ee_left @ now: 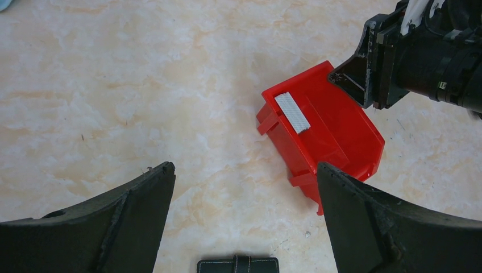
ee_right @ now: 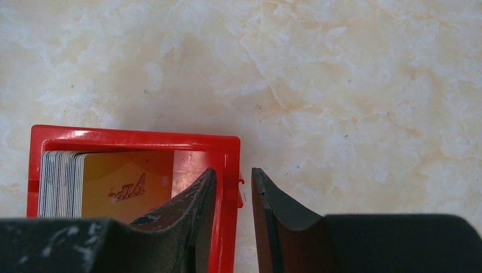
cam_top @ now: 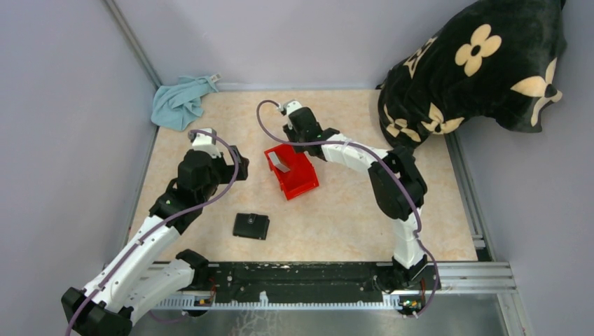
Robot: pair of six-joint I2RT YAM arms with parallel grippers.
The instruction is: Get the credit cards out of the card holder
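Observation:
The card holder [cam_top: 251,225] lies closed and black on the table, near the front; its top edge shows in the left wrist view [ee_left: 237,265]. The credit cards [ee_right: 108,185] stand as a stack inside a red bin [ee_right: 136,138], an orange-brown one facing out; they look grey from the left wrist view [ee_left: 293,112] and from the top [cam_top: 281,165]. My right gripper [ee_right: 233,173] straddles the bin's side wall, jaws narrowly apart, one finger inside and one outside. My left gripper [ee_left: 244,170] is wide open and empty, hovering between the card holder and the bin [ee_left: 341,142].
The red bin [cam_top: 302,183] sits mid-table. A blue cloth [cam_top: 181,100] lies at the back left corner. A black cushion with cream flowers [cam_top: 476,70] fills the back right. Grey walls close the left and back sides; a metal rail [cam_top: 301,276] runs along the front.

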